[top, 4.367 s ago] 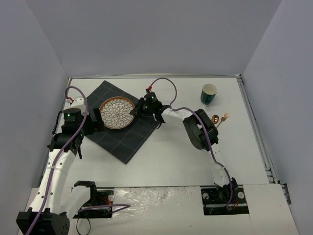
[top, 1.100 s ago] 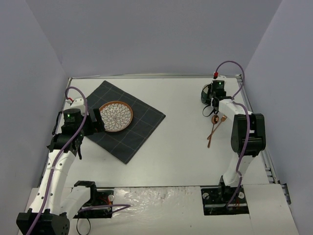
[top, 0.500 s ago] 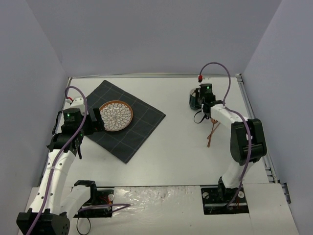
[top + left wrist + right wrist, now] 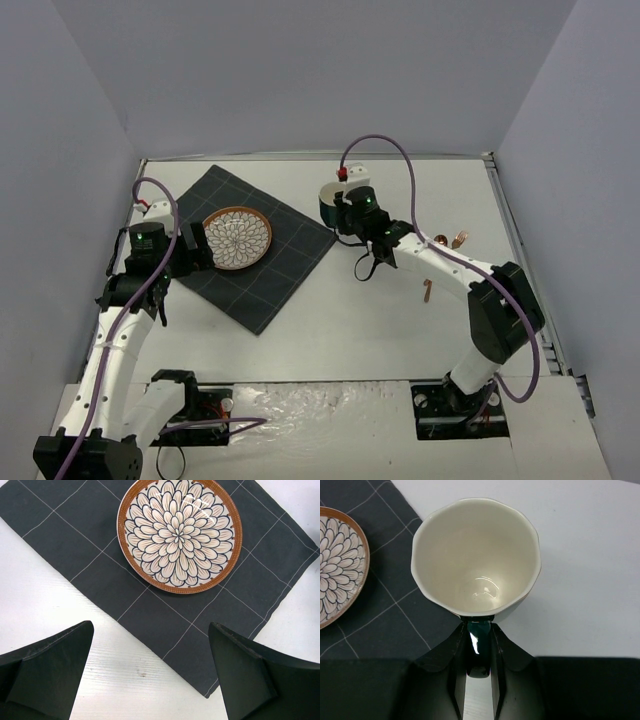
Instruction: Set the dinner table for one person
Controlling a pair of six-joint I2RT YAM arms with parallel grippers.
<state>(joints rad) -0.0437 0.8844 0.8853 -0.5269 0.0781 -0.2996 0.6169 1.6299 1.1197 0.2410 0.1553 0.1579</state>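
Note:
My right gripper [image 4: 480, 626] is shut on the handle of a cup [image 4: 476, 555], dark green outside and cream inside, which is upright and empty. In the top view the cup [image 4: 332, 203] hangs over the right corner of the dark grey checked mat [image 4: 270, 270], partly above the white dinner table [image 4: 360, 330]. A flower-patterned plate [image 4: 238, 237] with an orange rim lies on the mat. My left gripper [image 4: 201, 245] stands open just left of the plate [image 4: 180, 532], over the mat's edge [image 4: 100, 565], holding nothing.
A copper spoon [image 4: 440, 240] and fork [image 4: 460, 238] lie on the table at the right, their handles mostly hidden by my right arm. Grey walls close the table at the back and on both sides.
My right arm has swung left from the far right of the table to the mat's right corner, carrying the cup. The left arm and the plate have not moved.

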